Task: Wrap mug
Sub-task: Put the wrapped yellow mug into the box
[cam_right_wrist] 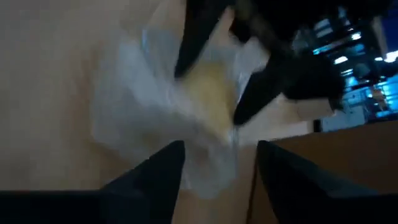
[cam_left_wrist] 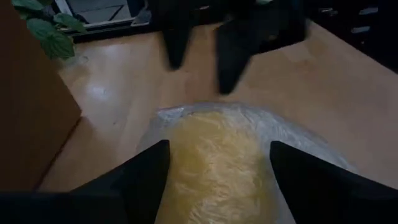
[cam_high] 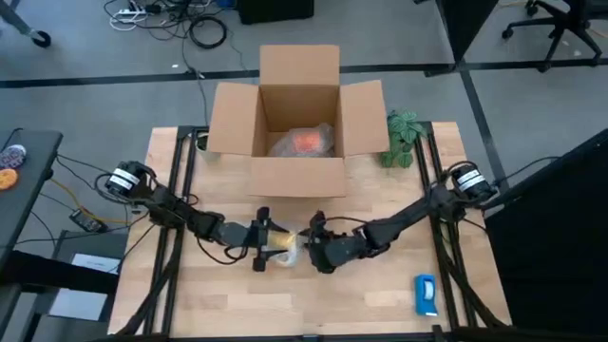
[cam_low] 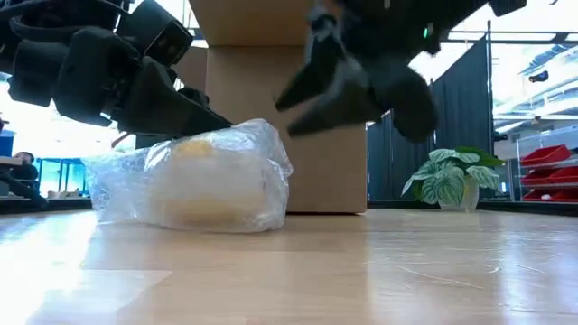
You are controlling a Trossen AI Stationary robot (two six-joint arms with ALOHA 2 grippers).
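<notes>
A pale yellow rounded object wrapped in clear bubble wrap (cam_high: 283, 242) (cam_low: 203, 176) lies on the table's middle, in front of the box. My left gripper (cam_high: 261, 237) (cam_left_wrist: 217, 180) is open, its fingers on either side of the bundle's left part. My right gripper (cam_high: 313, 242) (cam_low: 348, 113) is open just right of the bundle and above it, touching nothing. An orange rounded thing in clear wrap lies inside the open cardboard box (cam_high: 296, 176). My left gripper comes slanting down from the table's left, with one finger (cam_left_wrist: 146, 177) on each side of the bundle's upper part (cam_left_wrist: 217, 155). I cannot tell whether the fingers touch the wrap. The bundle rests on the table with its underside.
The open box stands at the far middle with its flaps spread. A small potted plant (cam_high: 404, 138) (cam_low: 447, 181) is right of it. A flat blue-and-white object (cam_high: 426, 294) lies at the near right. Bare wood shows at the near left.
</notes>
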